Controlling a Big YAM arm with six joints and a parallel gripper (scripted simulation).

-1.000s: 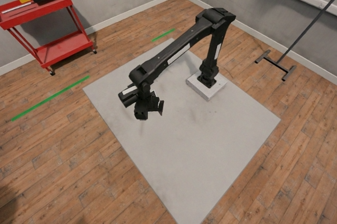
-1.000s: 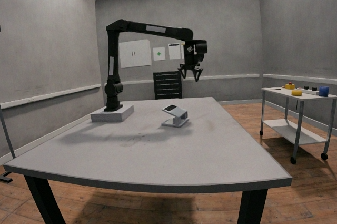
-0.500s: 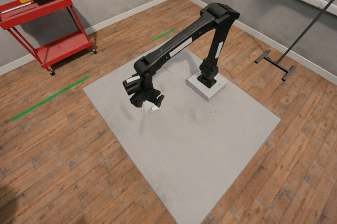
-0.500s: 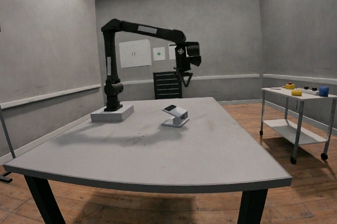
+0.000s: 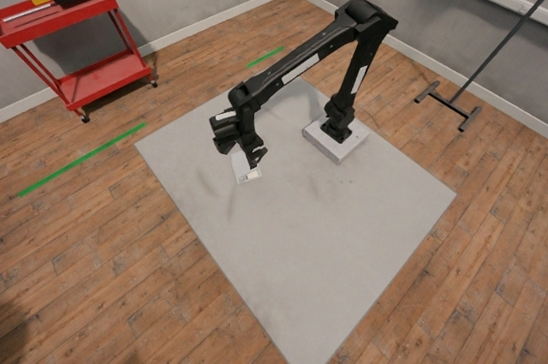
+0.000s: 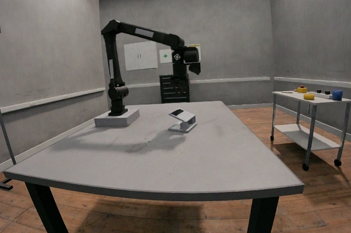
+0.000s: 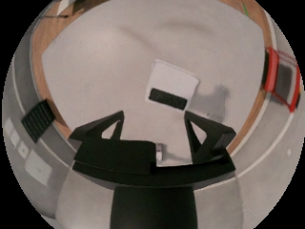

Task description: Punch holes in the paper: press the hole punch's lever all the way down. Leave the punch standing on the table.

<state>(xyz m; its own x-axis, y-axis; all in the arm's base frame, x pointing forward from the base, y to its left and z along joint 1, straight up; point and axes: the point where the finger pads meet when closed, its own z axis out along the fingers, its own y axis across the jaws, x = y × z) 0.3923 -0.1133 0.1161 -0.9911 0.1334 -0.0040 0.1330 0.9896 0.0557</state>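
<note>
Your black two-fingered hand [image 7: 154,129] is wide open, empty. Lower it squarely onto the white hole punch's raised lever [image 7: 171,83] at twelve o'clock. The paper probably hides underneath.

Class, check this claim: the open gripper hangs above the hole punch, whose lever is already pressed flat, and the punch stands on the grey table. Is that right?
Not quite. The exterior view shows the hole punch with its lever still raised, not pressed. The gripper is open above it, and the punch stands on the grey table.
</note>
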